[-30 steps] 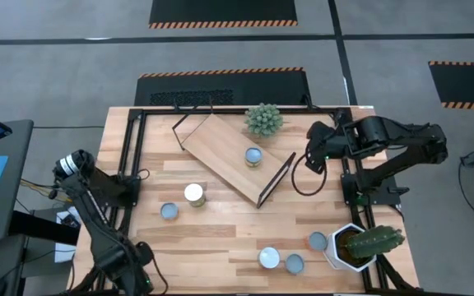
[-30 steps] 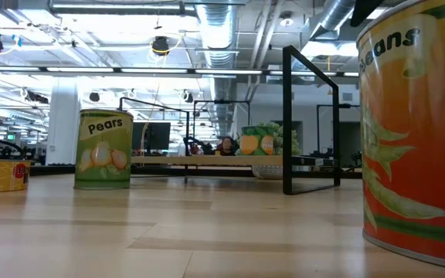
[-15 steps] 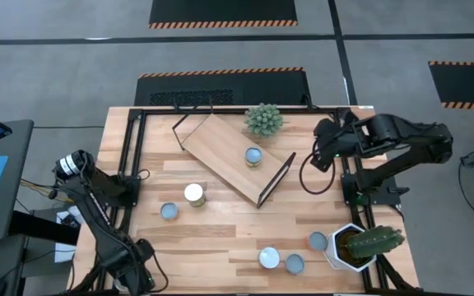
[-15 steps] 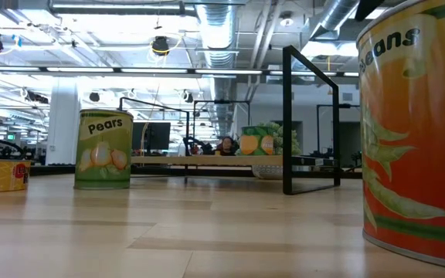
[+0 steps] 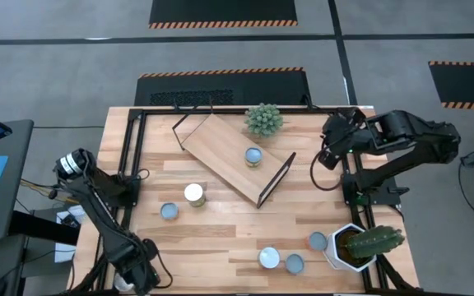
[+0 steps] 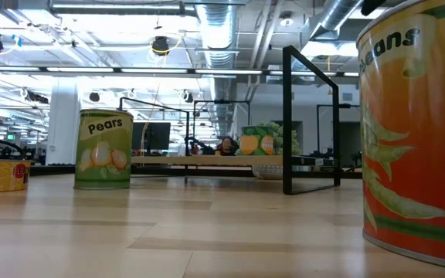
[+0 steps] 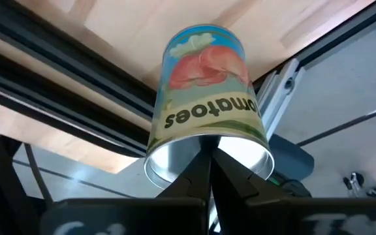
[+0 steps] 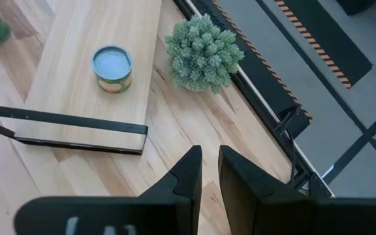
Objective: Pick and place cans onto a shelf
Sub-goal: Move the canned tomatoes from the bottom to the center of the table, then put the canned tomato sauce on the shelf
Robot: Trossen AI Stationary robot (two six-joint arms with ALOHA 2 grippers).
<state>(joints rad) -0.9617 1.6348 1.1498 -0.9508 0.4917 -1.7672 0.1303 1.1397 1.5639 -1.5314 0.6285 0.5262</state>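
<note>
My left gripper [image 5: 130, 275] hangs over the table's near-left corner, shut on a can labelled "tomatoes" [image 7: 204, 98]. My right gripper [image 5: 329, 152] is at the table's right edge, to the right of the shelf [image 5: 233, 156]. It is empty, and its fingers [image 8: 209, 166] stand a narrow gap apart. The shelf lies slantwise on the table with one can [image 5: 253, 156] standing on its board. Several cans stand on their bottoms on the table: one [image 5: 193, 194], another [image 5: 169, 211], and a group at the near right [image 5: 294, 263]. My left gripper [image 7: 209, 156] has its two fingertips together at the tomato can's silvery end [image 7: 175, 163]. The fingers hide what they pinch there. The can sticks out forward past the fingertips, lifted clear, over the table's black frame.
A small green plant [image 5: 263, 119] stands behind the shelf. A white pot with a cactus [image 5: 360, 245] stands at the near right. The low view shows a pears can [image 6: 103, 149], a big orange beans can [image 6: 416, 131] and the shelf's black end frame [image 6: 311, 123].
My right gripper has drawn back from the shelf toward the table's right edge. My left gripper has gone a little lower. The cans and the shelf have stayed where they were.
</note>
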